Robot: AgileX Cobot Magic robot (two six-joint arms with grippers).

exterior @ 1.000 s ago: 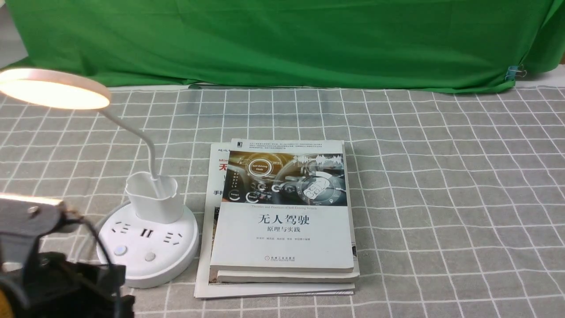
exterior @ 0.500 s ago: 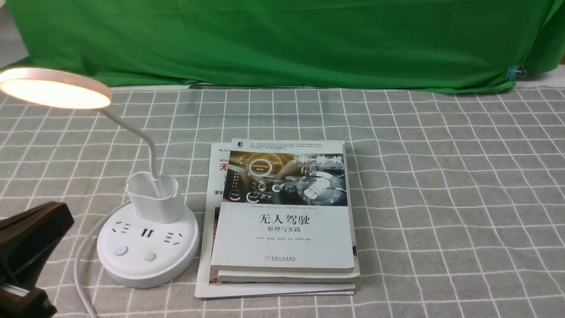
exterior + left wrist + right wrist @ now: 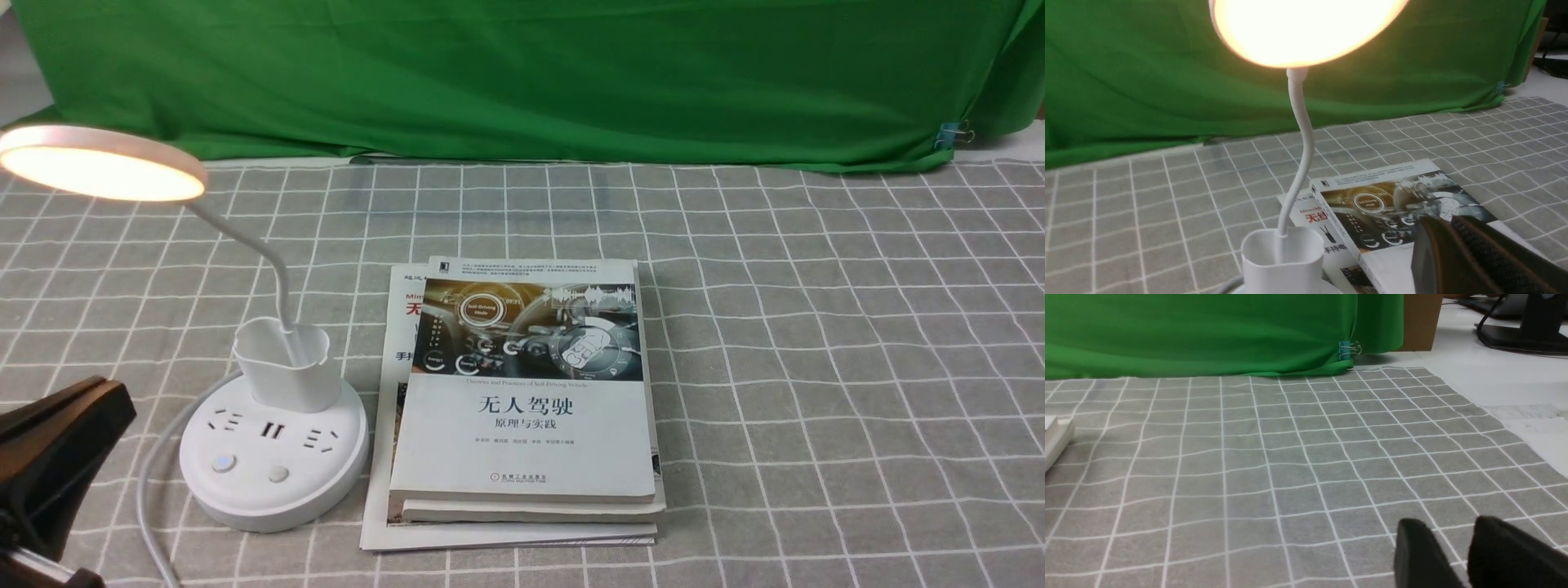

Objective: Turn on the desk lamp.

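Note:
The white desk lamp (image 3: 273, 482) stands at the front left of the checked cloth. Its disc head (image 3: 102, 163) glows warm, and in the left wrist view the head (image 3: 1306, 28) is bright too. Two buttons (image 3: 222, 464) sit on the front of the round base, below the sockets and the cup holder (image 3: 287, 363). My left gripper (image 3: 121, 398) is shut and empty, left of the base and apart from it; it also shows in the left wrist view (image 3: 1439, 223). My right gripper (image 3: 1447, 533) is open and empty over bare cloth, out of the front view.
A stack of books (image 3: 522, 400) lies right beside the lamp base. The lamp's white cord (image 3: 151, 490) runs off the front left. A green backdrop (image 3: 522, 73) with a binder clip (image 3: 951, 135) hangs at the back. The cloth's right edge (image 3: 1515, 428) meets a white tabletop.
My left arm has pulled back from beside the lamp base towards the left edge; only the shut gripper tip shows now. The lamp head glows in all frames.

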